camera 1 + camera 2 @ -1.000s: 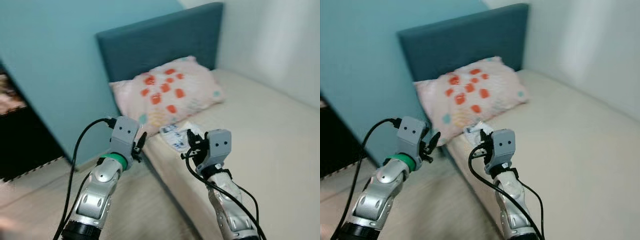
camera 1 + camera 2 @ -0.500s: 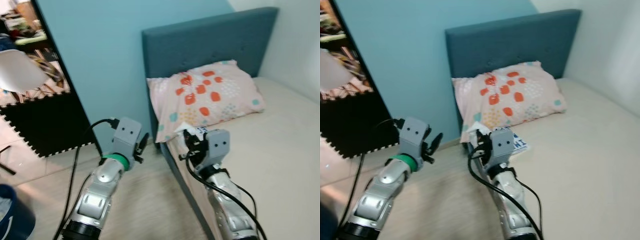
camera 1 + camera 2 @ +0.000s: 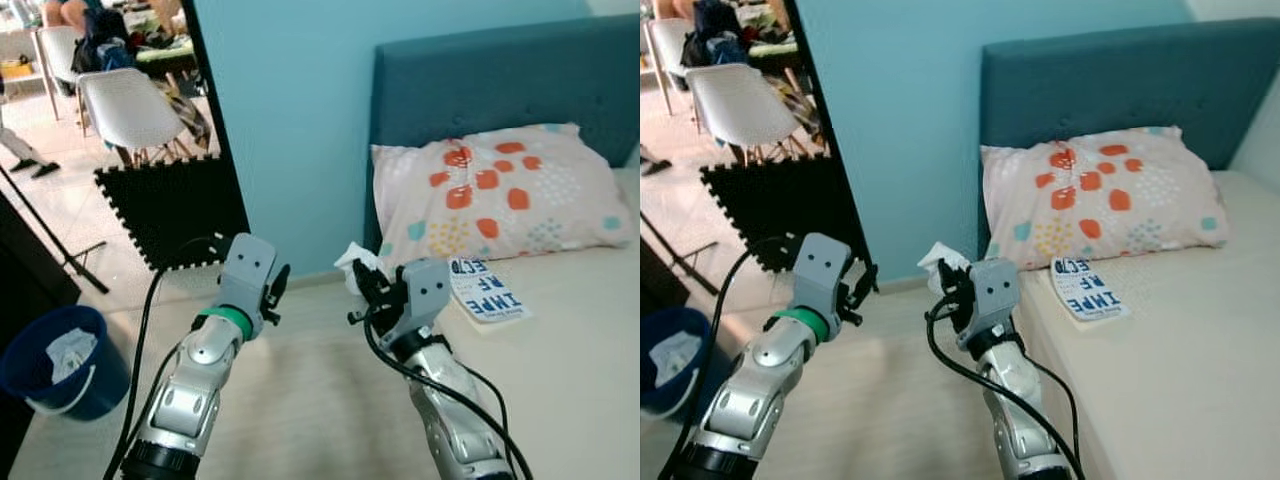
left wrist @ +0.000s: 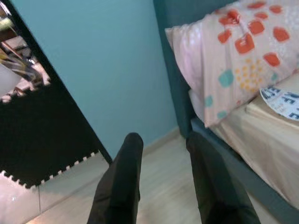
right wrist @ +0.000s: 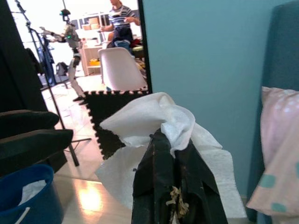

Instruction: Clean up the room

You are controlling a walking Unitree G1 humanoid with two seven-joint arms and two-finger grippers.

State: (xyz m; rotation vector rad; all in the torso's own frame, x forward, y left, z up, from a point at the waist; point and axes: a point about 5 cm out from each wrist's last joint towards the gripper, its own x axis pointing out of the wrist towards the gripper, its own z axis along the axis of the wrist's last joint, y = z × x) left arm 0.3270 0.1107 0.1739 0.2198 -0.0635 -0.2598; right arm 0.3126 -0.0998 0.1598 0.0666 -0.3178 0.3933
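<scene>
White tissue (image 5: pixel 161 135) is pinched between the closed fingers of the right gripper (image 3: pixel 362 287), which is held up in front of the chest beside the near corner of the bed (image 3: pixel 590 380); the crumpled paper is carried clear of the mattress (a scrap of debris clings to the fingertips in the right wrist view). The left gripper (image 3: pixel 274 290) is raised further from the bed, its two fingers (image 4: pixel 122 177) parted and empty.

Over the last second the whole view has swung away from the bed: the pillow (image 3: pixel 500 195) and the printed booklet (image 3: pixel 487 290) on the mattress have slid to the right edge, while a doorway and a blue bucket (image 3: pixel 60 360) on the floor, well apart from the bed, have come into view; this is judged a turn of the robot, not a move of the things. The pickup appears done; the bucket, already holding paper, is the likely drop point, so a walk away from the bed is probably next.
</scene>
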